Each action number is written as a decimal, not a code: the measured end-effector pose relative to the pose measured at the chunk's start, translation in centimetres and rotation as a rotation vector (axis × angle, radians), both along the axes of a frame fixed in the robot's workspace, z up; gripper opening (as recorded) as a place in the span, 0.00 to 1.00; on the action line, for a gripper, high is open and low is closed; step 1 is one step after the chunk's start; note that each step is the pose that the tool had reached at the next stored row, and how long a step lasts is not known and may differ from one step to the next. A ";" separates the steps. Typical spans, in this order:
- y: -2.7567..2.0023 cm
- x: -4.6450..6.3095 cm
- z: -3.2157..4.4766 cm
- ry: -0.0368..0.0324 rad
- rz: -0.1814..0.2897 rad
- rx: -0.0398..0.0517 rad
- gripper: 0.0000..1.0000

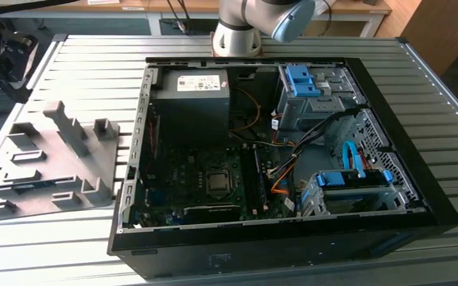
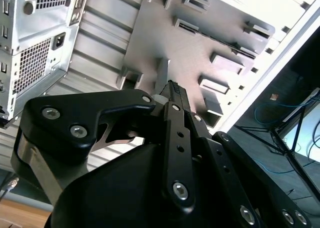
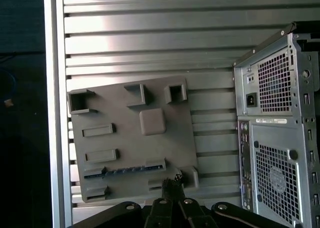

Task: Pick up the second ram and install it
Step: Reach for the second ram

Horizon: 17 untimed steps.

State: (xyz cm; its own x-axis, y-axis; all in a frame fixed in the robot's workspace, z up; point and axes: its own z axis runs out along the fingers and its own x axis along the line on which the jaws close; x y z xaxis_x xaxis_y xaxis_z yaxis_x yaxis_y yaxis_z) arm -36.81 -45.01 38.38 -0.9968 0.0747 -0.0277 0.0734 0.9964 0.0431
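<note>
The second ram (image 3: 125, 170) is a thin blue-green stick lying on edge in the long slot of the grey slotted tray (image 3: 165, 148). In the exterior view the ram (image 1: 35, 186) sits in the tray (image 1: 62, 164) at that view's left, beside the open computer case (image 1: 277, 161). My gripper (image 3: 172, 182) hangs well above the tray, its black fingertips pressed together with nothing between them. In the first wrist view they line up close to one end of the ram's slot. The second wrist view shows the gripper (image 2: 172, 89) shut, with the tray (image 2: 165, 37) far behind it.
The case's motherboard (image 1: 205, 179) lies open, with a power supply (image 1: 189, 98), blue drive cages (image 1: 355, 182) and loose cables (image 1: 293, 155) around it. The arm's base (image 1: 237, 30) stands behind the case. The case's rear panel (image 3: 277, 138) stands beside the tray on the slatted metal table (image 3: 150, 37).
</note>
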 end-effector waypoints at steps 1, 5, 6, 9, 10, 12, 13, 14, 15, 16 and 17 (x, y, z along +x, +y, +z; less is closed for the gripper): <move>-0.03 -0.1 -0.02 0.0000 0.000 0.0000 0.10; -0.11 -0.6 -0.13 -0.0001 0.000 0.0001 0.10; -0.13 -0.8 -0.15 0.0000 0.000 0.0001 0.10; -0.20 -1.2 -0.22 0.0000 0.000 0.0000 0.10; -0.23 -1.4 -0.26 0.0000 0.000 0.0000 0.10; -0.29 -1.7 -0.39 0.0000 0.000 0.0000 0.10; -0.32 -1.8 -0.49 0.0000 0.000 0.0000 0.10; -0.35 -2.0 -0.62 0.0000 0.000 0.0000 0.10; -0.39 -2.2 -0.77 0.0000 0.000 0.0000 0.10; -0.42 -2.3 -0.94 -0.0001 0.000 0.0001 0.10; -0.45 -2.4 -1.12 -0.0001 0.000 0.0001 0.10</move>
